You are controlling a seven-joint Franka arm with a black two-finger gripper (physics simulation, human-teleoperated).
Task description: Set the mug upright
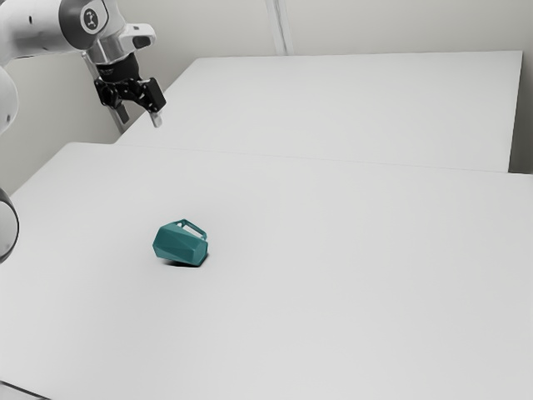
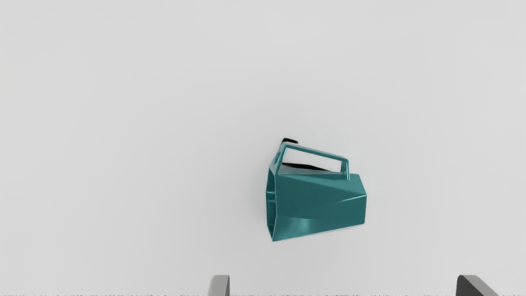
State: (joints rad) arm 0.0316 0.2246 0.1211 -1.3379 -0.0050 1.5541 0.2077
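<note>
Mug [image 2: 320, 205]: below the tool [image 2: 344, 284], well apart, lying on its side.
Tool: wide, holding nothing.
Body: likely light, stiff, perhaps slick; best pinched across its sides.
Handle [image 2: 318, 152]: thin loop, probably the weaker hold.
Lettering: none readable on the mug; round emblem [image 1: 91, 18] on the arm [image 1: 40, 27], brand unclear.
Worktop [image 1: 333, 292]: carries the mug, plain pale.

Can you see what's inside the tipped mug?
Partly. Looking into the mug, the wrist view shows a sliver of teal inner wall; the mug's side covers the rest, so I can't tell if it's empty.
</note>
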